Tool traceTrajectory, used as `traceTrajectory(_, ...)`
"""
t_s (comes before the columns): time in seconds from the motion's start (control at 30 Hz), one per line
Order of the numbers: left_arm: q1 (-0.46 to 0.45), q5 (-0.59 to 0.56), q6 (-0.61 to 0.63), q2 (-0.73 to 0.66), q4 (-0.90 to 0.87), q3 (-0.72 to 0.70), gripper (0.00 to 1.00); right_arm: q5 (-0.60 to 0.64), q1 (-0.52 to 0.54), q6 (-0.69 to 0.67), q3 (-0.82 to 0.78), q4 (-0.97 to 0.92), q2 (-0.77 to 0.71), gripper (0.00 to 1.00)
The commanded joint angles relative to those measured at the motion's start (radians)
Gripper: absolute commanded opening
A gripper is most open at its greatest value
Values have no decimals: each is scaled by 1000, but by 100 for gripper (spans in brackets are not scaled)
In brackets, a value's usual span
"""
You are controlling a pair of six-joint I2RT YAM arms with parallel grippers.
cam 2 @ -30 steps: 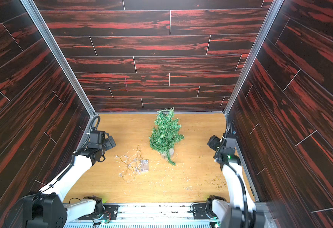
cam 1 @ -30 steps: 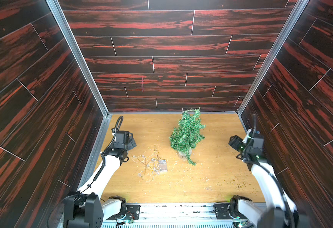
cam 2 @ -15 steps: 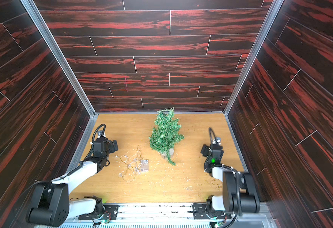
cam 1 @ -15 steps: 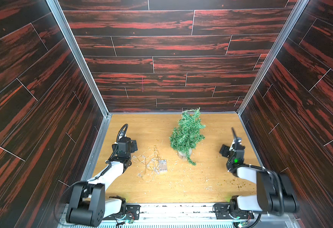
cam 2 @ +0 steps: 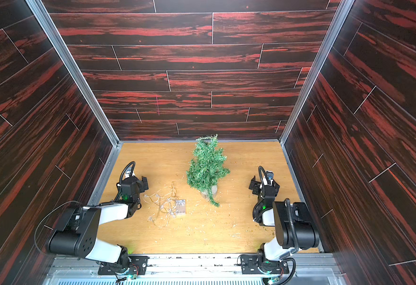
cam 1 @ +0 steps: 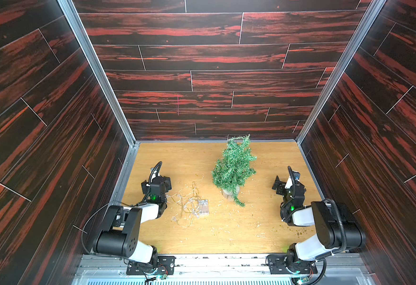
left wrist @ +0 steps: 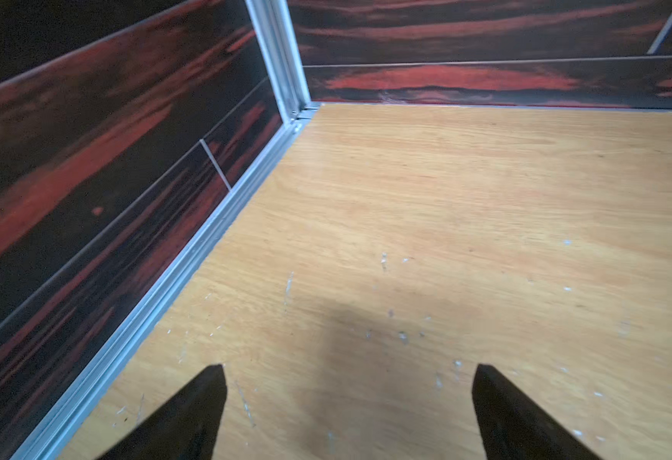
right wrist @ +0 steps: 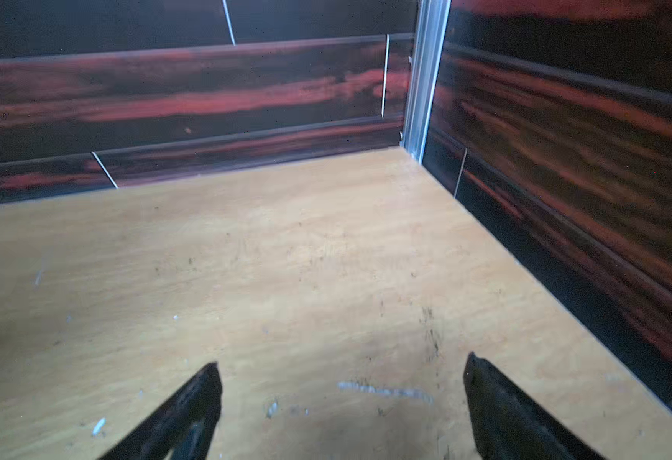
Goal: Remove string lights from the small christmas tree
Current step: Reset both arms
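Observation:
The string lights [cam 1: 189, 205] lie in a loose tangle on the wooden floor, joined to their clear battery box [cam 1: 203, 208], and show in both top views [cam 2: 164, 208]. The small christmas tree [cam 1: 234, 167] stands upright to their right, bare of wire [cam 2: 208, 167]. My left gripper [cam 1: 156, 182] hovers low just left of the tangle, open and empty [left wrist: 350, 368]. My right gripper [cam 1: 287, 183] sits right of the tree near the side wall, open and empty [right wrist: 343, 360]. Neither wrist view shows the lights or the tree.
Dark red-streaked walls [cam 1: 214, 81] close in the floor on three sides, with metal rails along their feet [left wrist: 191, 263]. Pale needle scraps [cam 1: 223, 207] are scattered over the floor around the tree base and the front.
Both arms have folded down and drawn back toward their bases. The right jaws have spread wider. Tree and lights have stayed where they were.

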Motion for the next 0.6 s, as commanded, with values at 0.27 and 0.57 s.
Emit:
traceTrajectory(0.27, 90, 149, -27, 54, 179, -23, 100, 0, 2, -19, -5, 81, 18, 99)
traceTrajectory(0.57, 93, 154, -30, 38, 111, -9, 100, 1, 2, -19, -6, 81, 18, 99)
